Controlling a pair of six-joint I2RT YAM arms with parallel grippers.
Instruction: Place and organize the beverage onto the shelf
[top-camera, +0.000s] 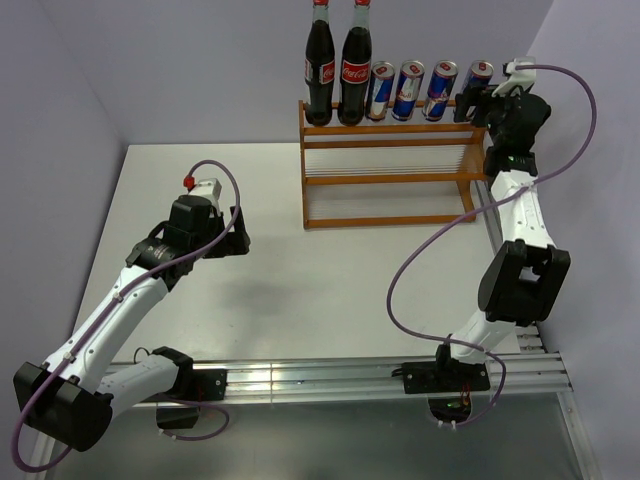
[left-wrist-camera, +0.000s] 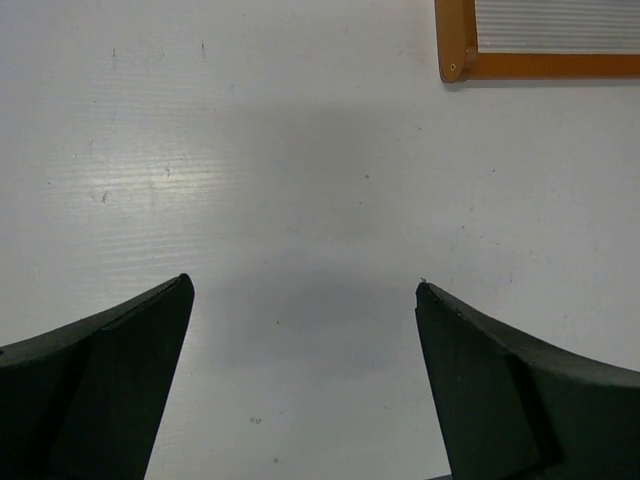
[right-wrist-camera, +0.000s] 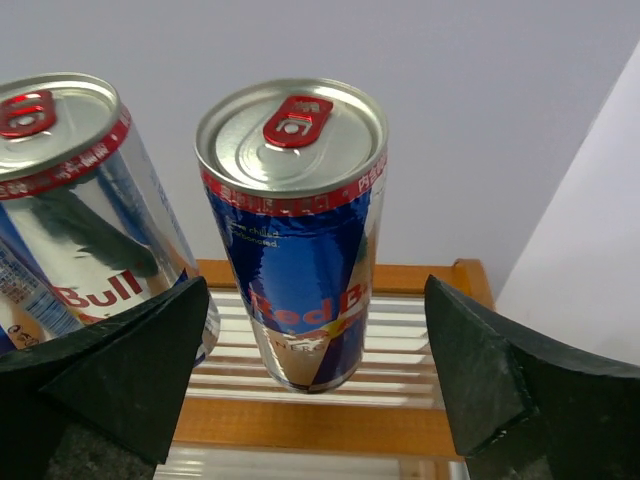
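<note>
Six drinks on the shelf, right gripper open around the last can

Top view: the upper tier of the shelf (top-camera: 385, 180) carries two cola bottles (top-camera: 319, 70) (top-camera: 356, 70) at its left end and four cans (top-camera: 382, 90) (top-camera: 409, 90) (top-camera: 441, 90) (top-camera: 477, 82) running to its right end. The right gripper (top-camera: 470, 100) is at that end, and the left gripper (top-camera: 235, 235) hangs over the counter (top-camera: 300, 290) in front of the shelf's left post. Left wrist view: the left gripper (left-wrist-camera: 305, 290) is spread wide and holds nothing, with bare counter (left-wrist-camera: 300, 150) below it and a shelf corner (left-wrist-camera: 455, 40) beyond it. Right wrist view: the right gripper (right-wrist-camera: 312, 285) has its fingers parted on either side of the end can (right-wrist-camera: 295, 200), clear of it. The neighbouring can (right-wrist-camera: 70, 200) stands close beside, both on the shelf (right-wrist-camera: 300, 425).
</note>
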